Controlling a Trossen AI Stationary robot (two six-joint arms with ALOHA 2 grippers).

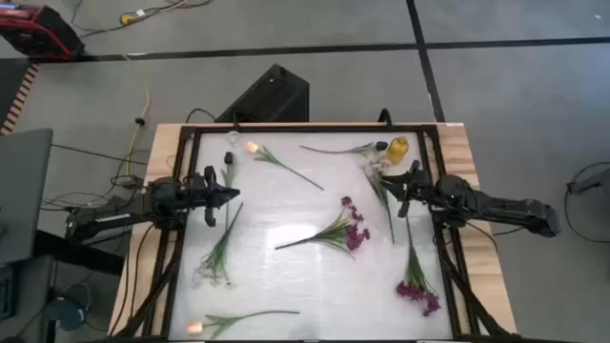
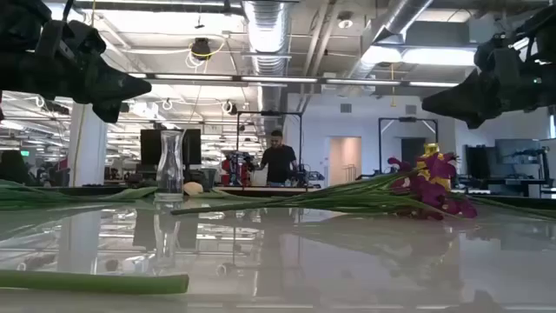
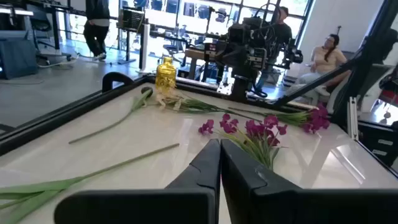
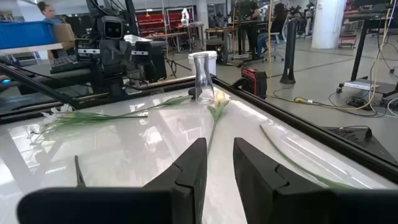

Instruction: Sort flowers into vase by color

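Note:
Both grippers hover above the table and hold nothing. My left gripper [image 1: 234, 195] [image 3: 219, 163] is shut, over the left side, above a white-blossom sprig [image 1: 218, 255]. My right gripper [image 1: 404, 187] [image 4: 217, 167] is open, over the right side, beside a green stem [image 1: 383, 198]. A peach tulip [image 1: 254, 148] lies by the clear glass vase [image 2: 171, 163] [image 4: 202, 78] at the far left. A yellow vase [image 1: 397, 149] [image 3: 165, 73] stands at the far right. One purple sprig [image 1: 351, 231] lies mid-table, another [image 1: 419, 293] at the near right. A second tulip [image 1: 197, 327] lies at the near edge.
A black frame [image 1: 181, 238] rims the white tabletop. Another green sprig [image 1: 345, 150] lies flat near the yellow vase. A dark box [image 1: 272, 95] sits beyond the far edge. People stand and sit in the room behind the table [image 2: 279, 161].

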